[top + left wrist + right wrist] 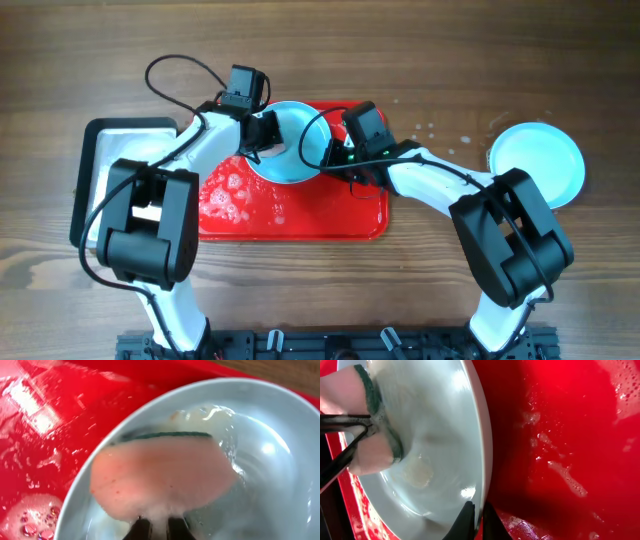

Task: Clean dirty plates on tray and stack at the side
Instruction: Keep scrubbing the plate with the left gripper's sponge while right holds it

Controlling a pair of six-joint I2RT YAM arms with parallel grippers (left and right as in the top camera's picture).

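Red tray (330, 225) lies at the middle of my wooden counter (40, 300), its left half speckled with white foam (235, 195). Off its left end I see a silvery, black-rimmed metal tray (125, 140), largely covered by the left arm. Well to the right of the red one, directly on the counter, rests a pale turquoise side plate (545, 155). Its rim looks doubled, so I cannot tell whether it is one plate or a stack. A few water drops (430, 130) dot the wood between it and the red tray.

The working plate (295, 160) is over the tray's far edge, wet and glossy, with a pale smear on its inner face. In my right wrist view its rim casts a dark shadow on the red surface below.

A pink sponge (165, 475) with a dark green scouring layer presses against the inside of that plate. The left pincer (159, 529) is closed tight on the sponge, fingers nearly together at its near edge. The right pincer (479, 521) is clamped on the working plate's rim, one finger on each side.
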